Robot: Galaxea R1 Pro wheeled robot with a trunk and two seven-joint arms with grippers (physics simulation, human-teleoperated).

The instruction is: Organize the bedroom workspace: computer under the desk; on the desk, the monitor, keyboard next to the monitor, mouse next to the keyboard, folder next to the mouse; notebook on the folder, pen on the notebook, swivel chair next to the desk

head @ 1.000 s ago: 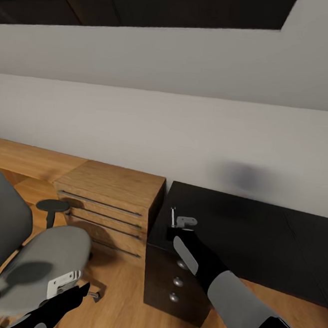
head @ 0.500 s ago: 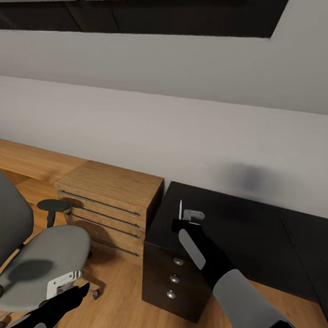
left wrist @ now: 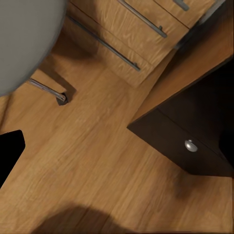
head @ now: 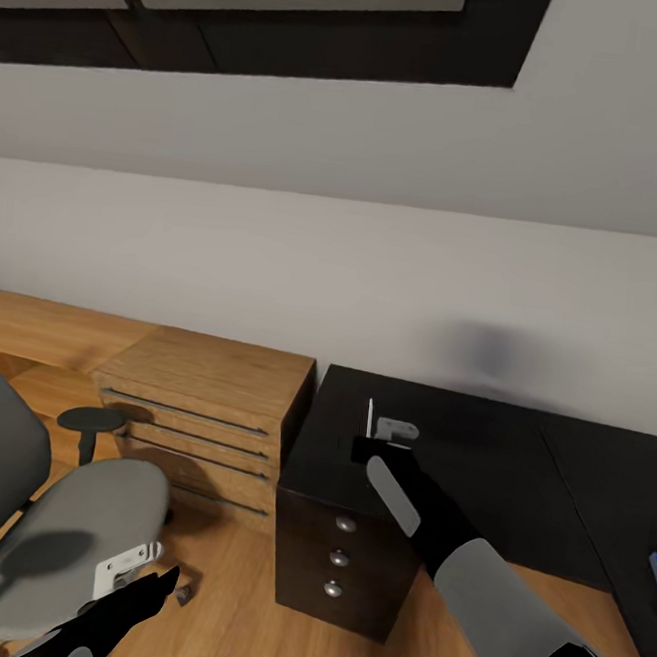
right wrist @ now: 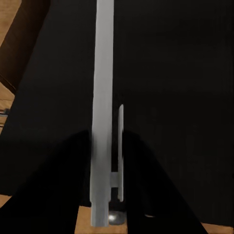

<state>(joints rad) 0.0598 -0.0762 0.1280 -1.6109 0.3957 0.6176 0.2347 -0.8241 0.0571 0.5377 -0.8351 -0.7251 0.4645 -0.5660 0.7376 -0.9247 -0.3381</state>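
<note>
Gripping the pen, your right gripper [head: 383,436] hung over the desk [head: 487,454]; your left gripper's [head: 130,563] jaws couldn't be read

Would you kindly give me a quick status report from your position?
Right gripper shut on pen, held over the desk. Left gripper low beside the swivel chair, state unclear. Nothing in the way.

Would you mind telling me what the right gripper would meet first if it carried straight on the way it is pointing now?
Most likely the black top of the desk. The right gripper, shut on a thin grey strip, points along and down over that surface; depth is hard to judge, so where it would touch is uncertain.
</note>
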